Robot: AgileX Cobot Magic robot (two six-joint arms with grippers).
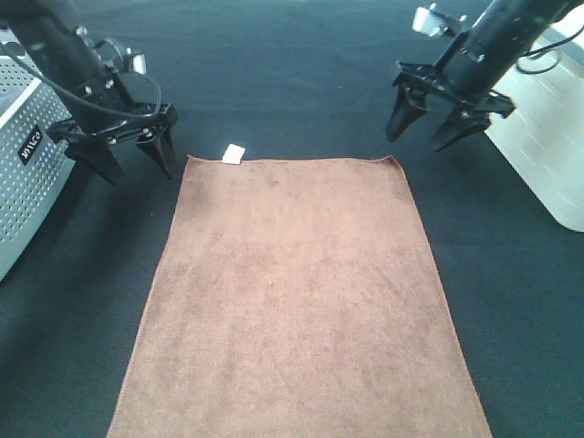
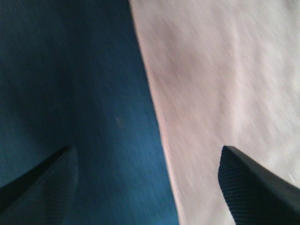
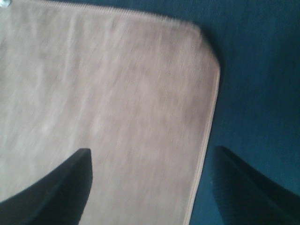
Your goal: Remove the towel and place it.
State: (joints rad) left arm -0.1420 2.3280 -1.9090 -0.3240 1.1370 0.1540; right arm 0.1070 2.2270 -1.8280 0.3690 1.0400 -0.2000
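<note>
The brown towel [image 1: 297, 301] lies flat and spread out on the dark table, its small white tag [image 1: 234, 153] at the far left corner. My left gripper [image 1: 132, 157] hangs open just left of that far left corner, nothing between its fingers. My right gripper [image 1: 431, 128] hangs open above and just right of the far right corner, also empty. In the left wrist view the towel's edge [image 2: 157, 117] runs between the two dark fingertips. The right wrist view shows the towel's rounded corner [image 3: 206, 47] and hemmed edge between its fingertips.
A grey perforated basket [image 1: 23, 169] stands at the left edge of the table. A white container [image 1: 547, 137] stands at the right edge. Dark table cloth [image 1: 292, 64] stretches behind the towel.
</note>
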